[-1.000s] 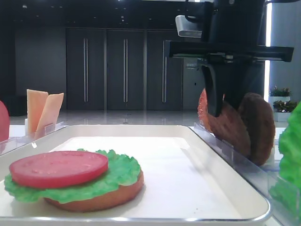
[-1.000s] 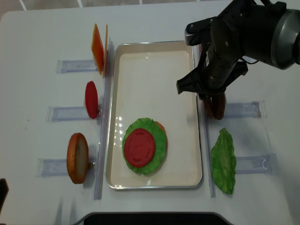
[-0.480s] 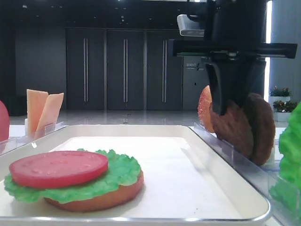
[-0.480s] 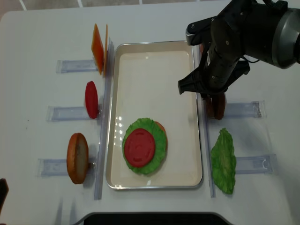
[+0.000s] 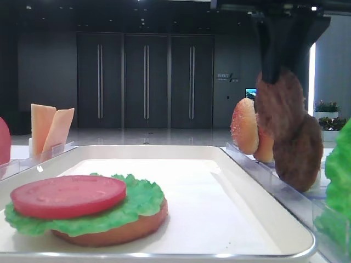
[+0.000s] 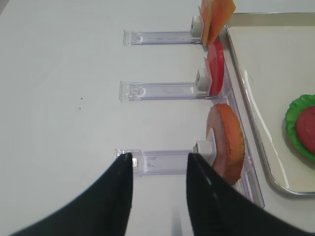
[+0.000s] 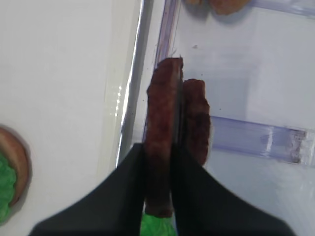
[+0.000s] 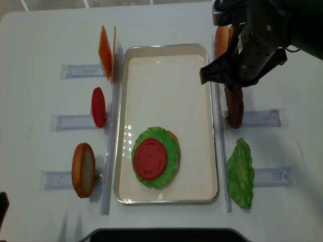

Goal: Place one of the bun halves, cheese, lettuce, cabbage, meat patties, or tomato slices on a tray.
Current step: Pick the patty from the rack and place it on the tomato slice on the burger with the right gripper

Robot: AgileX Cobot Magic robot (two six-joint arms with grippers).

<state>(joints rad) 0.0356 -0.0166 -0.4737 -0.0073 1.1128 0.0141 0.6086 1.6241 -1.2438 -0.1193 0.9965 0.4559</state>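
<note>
R. gripper (image 7: 158,162) is clamped on one meat patty (image 7: 160,147) — black fingers (image 7: 129,196) pinch its two flat faces, disc held on edge, which suits a thin round item stored upright. In the low front view the held patty hangs raised, just in front of and overlapping the second patty (image 5: 300,150), which stands in the clear rack strip (image 7: 256,137) beside the tray (image 8: 166,55); whether the two discs touch cannot be told. Judgement: pick-up step done or nearly so, carry to tray not yet made. Tray already holds a bun half (image 5: 126,230) under the lettuce (image 5: 140,200) with a tomato slice (image 5: 68,194) on top, near its front end — patty likely belongs on that stack, though any spot on the tray would satisfy the task. L. gripper (image 6: 160,172) sits apart over the left-side racks, jaws spread, gripping nothing, just beside an upright bun half (image 6: 227,142); a tomato slice (image 6: 215,73) and cheese (image 6: 216,12) stand further along. Hidden/unclear: in the overhead view the r. arm covers the grip point, and only a strip of brown shows below it. Front view cuts the gripper body off at the top edge. Wrist view crops the spare lettuce leaf (image 8: 240,174) to a green sliver between the fingers. Cabbage — none identifiable.
</note>
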